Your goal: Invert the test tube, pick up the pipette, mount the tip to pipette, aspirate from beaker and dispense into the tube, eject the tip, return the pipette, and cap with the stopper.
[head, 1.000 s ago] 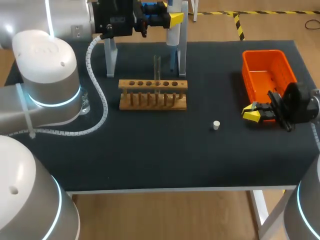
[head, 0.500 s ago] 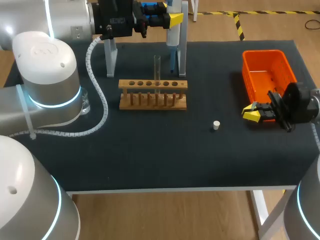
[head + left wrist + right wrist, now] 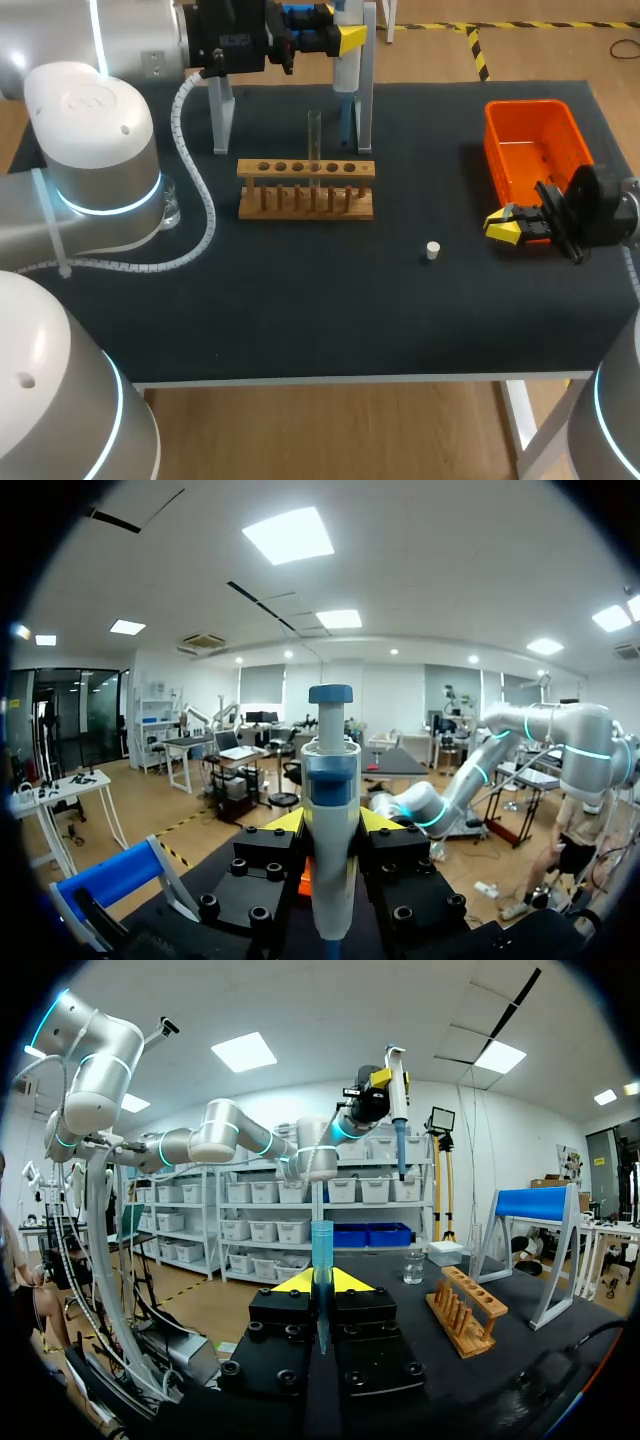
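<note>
My left gripper [image 3: 335, 38] is raised over the table's back edge, shut on the white and blue pipette [image 3: 346, 62], which hangs upright. In the left wrist view the pipette [image 3: 331, 820] stands clamped in that gripper [image 3: 331, 827], its yellow tips on either side. My right gripper [image 3: 503, 226] hovers at the right, in front of the orange bin, shut on a blue pipette tip [image 3: 321, 1255] held upright in the right wrist view's gripper [image 3: 321, 1282]. A clear test tube [image 3: 314, 140] stands in the wooden rack [image 3: 305, 188]. The white stopper [image 3: 432, 250] lies on the mat. The beaker [image 3: 170, 207] is partly hidden behind my left arm.
An orange bin [image 3: 535, 150] sits at the back right. The pipette stand [image 3: 362, 100] rises behind the rack, near the held pipette. From the right wrist, the rack [image 3: 466, 1310] and the beaker [image 3: 413, 1267] lie ahead of the gripper.
</note>
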